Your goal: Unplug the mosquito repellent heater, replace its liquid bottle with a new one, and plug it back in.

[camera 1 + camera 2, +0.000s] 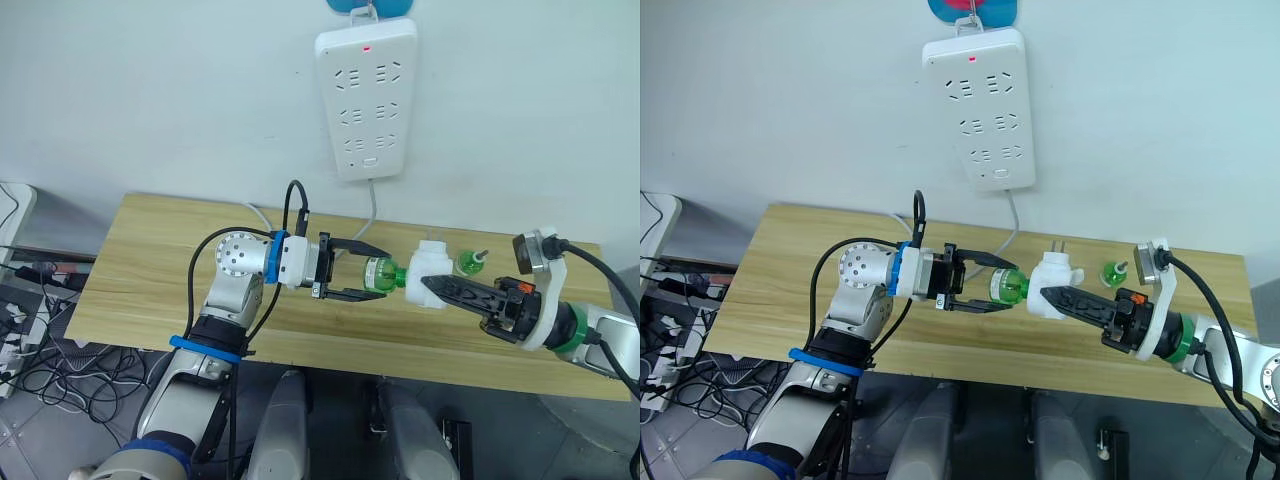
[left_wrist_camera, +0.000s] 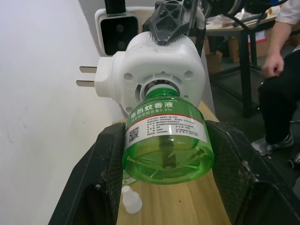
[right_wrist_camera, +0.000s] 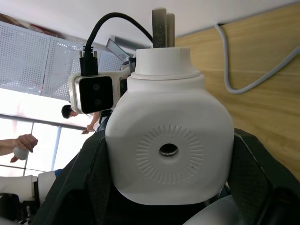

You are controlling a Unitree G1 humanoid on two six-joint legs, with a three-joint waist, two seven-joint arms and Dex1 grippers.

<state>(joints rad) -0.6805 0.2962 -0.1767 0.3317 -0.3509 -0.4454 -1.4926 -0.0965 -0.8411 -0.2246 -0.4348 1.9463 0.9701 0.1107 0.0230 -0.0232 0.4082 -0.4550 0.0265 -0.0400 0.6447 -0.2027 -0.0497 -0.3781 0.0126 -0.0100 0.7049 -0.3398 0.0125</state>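
The mosquito repellent heater (image 1: 430, 262) is a white rounded unit held above the table, its two prongs pointing towards the wall. My right gripper (image 1: 428, 286) is shut on its body, one black finger (image 3: 93, 183) on each side. A green liquid bottle (image 1: 382, 272) with a white label sits with its neck in the heater's underside (image 2: 159, 70). My left gripper (image 1: 374, 272) is shut on this bottle, its fingers (image 2: 101, 173) pressing the bottle's sides. A second green bottle (image 1: 468, 263) with a wick stands upright on the table just behind my right gripper.
A long white power strip (image 1: 367, 95) with a red light hangs on the wall above the wooden table (image 1: 150, 270), its cable (image 1: 372, 215) running down onto the table. A small white cap (image 2: 131, 199) lies on the table. A person (image 2: 281, 70) stands off to one side.
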